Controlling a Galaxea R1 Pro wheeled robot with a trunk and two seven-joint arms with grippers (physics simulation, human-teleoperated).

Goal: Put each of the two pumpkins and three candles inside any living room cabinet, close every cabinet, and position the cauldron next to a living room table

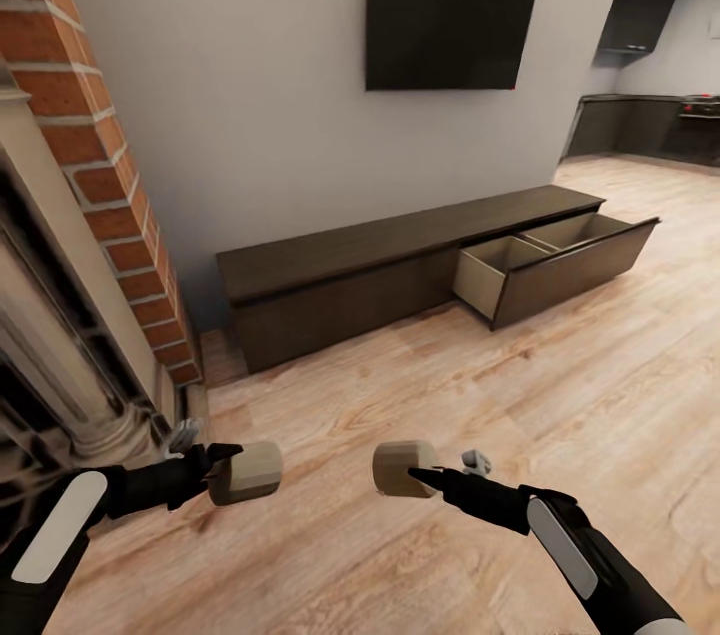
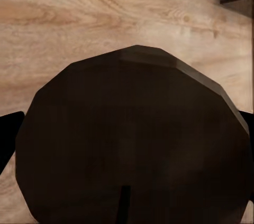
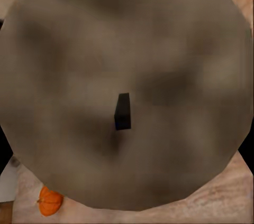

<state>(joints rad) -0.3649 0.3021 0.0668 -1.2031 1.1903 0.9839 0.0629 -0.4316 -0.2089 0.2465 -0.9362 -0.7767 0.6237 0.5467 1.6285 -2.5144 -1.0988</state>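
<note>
In the head view each hand carries a stubby tan candle above the wood floor. My left gripper [image 1: 226, 471] is shut on one candle [image 1: 248, 472]. My right gripper [image 1: 424, 477] is shut on the other candle [image 1: 402, 468]. The left wrist view looks onto the shadowed round end of its candle [image 2: 132, 139]. The right wrist view looks onto a candle end [image 3: 127, 76] with a short dark wick. Past that candle's edge a small orange pumpkin [image 3: 50, 201] lies on the floor. The long low dark cabinet [image 1: 380, 265] stands against the grey wall ahead. Its right-hand drawer [image 1: 560, 255] is pulled open, with nothing to be seen in its pale interior.
A brick fireplace column [image 1: 95, 165] with a pale mantel post [image 1: 50, 315] stands close on my left. A black TV [image 1: 445, 5] hangs on the wall above the cabinet. Dark kitchen counters [image 1: 650, 125] lie far to the right. Wood floor [image 1: 520, 395] stretches between me and the cabinet.
</note>
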